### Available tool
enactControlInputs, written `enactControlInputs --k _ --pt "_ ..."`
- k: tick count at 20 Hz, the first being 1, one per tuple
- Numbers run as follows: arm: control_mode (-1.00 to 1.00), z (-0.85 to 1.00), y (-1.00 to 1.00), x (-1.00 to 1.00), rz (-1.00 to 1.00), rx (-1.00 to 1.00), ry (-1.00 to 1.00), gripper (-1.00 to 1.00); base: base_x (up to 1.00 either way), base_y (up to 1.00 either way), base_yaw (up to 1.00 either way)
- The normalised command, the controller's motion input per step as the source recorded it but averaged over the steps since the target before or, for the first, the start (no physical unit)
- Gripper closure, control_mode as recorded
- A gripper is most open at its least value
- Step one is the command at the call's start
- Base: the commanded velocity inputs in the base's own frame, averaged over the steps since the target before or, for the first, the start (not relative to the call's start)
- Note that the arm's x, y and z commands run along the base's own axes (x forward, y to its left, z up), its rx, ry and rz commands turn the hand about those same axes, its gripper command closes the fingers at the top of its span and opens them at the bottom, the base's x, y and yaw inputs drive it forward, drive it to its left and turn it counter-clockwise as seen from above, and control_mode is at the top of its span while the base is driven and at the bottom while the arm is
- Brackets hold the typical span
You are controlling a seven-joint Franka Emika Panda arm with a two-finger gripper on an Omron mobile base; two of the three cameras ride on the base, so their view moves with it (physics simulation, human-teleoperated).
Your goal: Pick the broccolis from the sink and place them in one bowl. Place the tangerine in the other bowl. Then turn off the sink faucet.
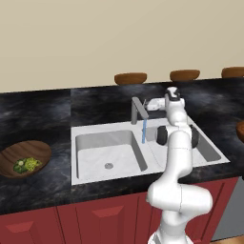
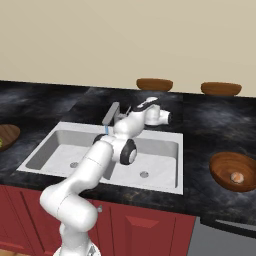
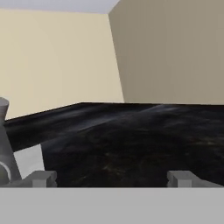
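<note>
The robot's two-finger claw [image 3: 111,178] stands spread wide and grips nothing; its 2 small grey fingertips [image 3: 43,178] rise at the bottom of the hand view, well apart, over black marble-look countertop [image 3: 144,144]. The grey metal angular faucet [image 1: 138,111] sits just left of the claw [image 1: 148,106] in the centre of the left base view, its post at the left edge of the hand view [image 3: 5,144]. Its post stands upright, its spout bends toward the white double-basin sink [image 1: 95,157], and a thin blue stream [image 1: 143,131] runs down. The lever is too small to make out.

The white arm rises from the lower right of that view, elbows above the right basin and reaches level toward the back of the counter, hand pointing left at the faucet.

The dark green broccolis [image 1: 25,165] lie in the wide dark-brown wooden bowl [image 1: 35,151] at left; the pale pinkish tangerine [image 2: 237,176] lies in the matching bowl [image 2: 225,165] at the right of the right base view. Only shutting off the water seems left.
</note>
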Motion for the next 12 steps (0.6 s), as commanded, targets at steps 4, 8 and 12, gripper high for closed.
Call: enactControlInputs --k 4,8,12 --pt "-1.00 0.18 0.40 0.02 0.00 0.00 0.04 -1.00 0.00 0.00 0.00" --pt "-1.00 0.47 0.46 0.00 0.00 0.00 0.05 -1.00 0.00 0.00 0.00" --pt "-1.00 0.48 0.54 0.00 0.00 0.00 0.00 -1.00 0.00 0.00 0.00"
